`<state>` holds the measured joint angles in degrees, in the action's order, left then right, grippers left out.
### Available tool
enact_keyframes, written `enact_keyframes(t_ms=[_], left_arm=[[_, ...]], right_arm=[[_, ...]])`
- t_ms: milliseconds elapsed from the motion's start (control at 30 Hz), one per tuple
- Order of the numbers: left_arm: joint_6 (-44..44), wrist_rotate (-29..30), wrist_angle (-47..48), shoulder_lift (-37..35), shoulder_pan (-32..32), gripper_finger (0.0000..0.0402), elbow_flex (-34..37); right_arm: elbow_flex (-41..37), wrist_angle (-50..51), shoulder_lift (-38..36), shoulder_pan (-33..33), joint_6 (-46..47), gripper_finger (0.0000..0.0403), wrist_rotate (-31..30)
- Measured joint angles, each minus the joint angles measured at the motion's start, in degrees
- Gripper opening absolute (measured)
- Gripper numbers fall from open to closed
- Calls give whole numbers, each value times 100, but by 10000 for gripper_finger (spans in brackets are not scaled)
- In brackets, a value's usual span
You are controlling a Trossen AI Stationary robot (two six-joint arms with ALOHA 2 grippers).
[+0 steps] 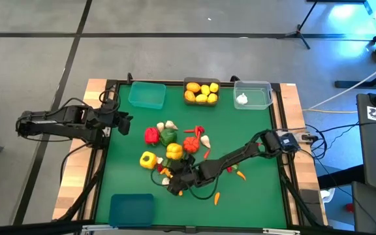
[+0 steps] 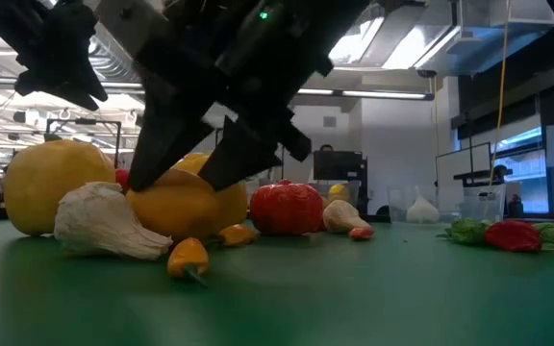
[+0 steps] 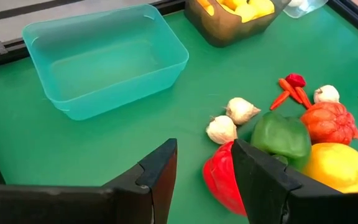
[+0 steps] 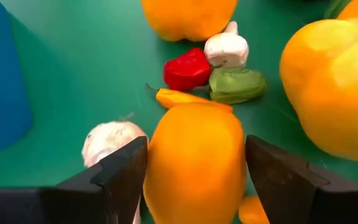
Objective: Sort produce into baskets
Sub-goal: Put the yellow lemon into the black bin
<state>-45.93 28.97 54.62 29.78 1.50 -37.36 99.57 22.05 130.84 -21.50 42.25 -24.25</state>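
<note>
Two dark, near-black robot arms, each built of slim jointed segments. The left arm point(image 1: 64, 123) has blocky housings with black cables looping beside its wrist. The right arm point(image 1: 240, 156) carries a boxy dark module with a small blue patch near its base, and thin black cables trail under it. Each gripper ends in two flat, wedge-shaped matte black fingers point(image 3: 157, 177) with angular edges.
</note>
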Motion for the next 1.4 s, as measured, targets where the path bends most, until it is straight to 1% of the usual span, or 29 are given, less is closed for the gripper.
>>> enact_keyframes(t_ms=[200,467,600,933,1067,1267,1400], left_arm=[[-28,-2,10,0,0,151,0],[-66,-2,10,0,0,151,0],[-69,-2,8,0,0,151,0],[-207,-2,8,0,0,151,0],[-213,-2,8,0,0,151,0],[-216,-2,8,0,0,151,0],[-214,-2,8,0,0,150,0]], right_arm=[[20,-24,94,67,1,266,-11],[33,51,260,164,87,264,231],[31,141,275,166,103,244,294],[15,158,239,164,234,170,361],[40,168,166,164,252,168,374],[657,788,223,166,144,168,338],[1234,1178,228,166,17,168,149]])
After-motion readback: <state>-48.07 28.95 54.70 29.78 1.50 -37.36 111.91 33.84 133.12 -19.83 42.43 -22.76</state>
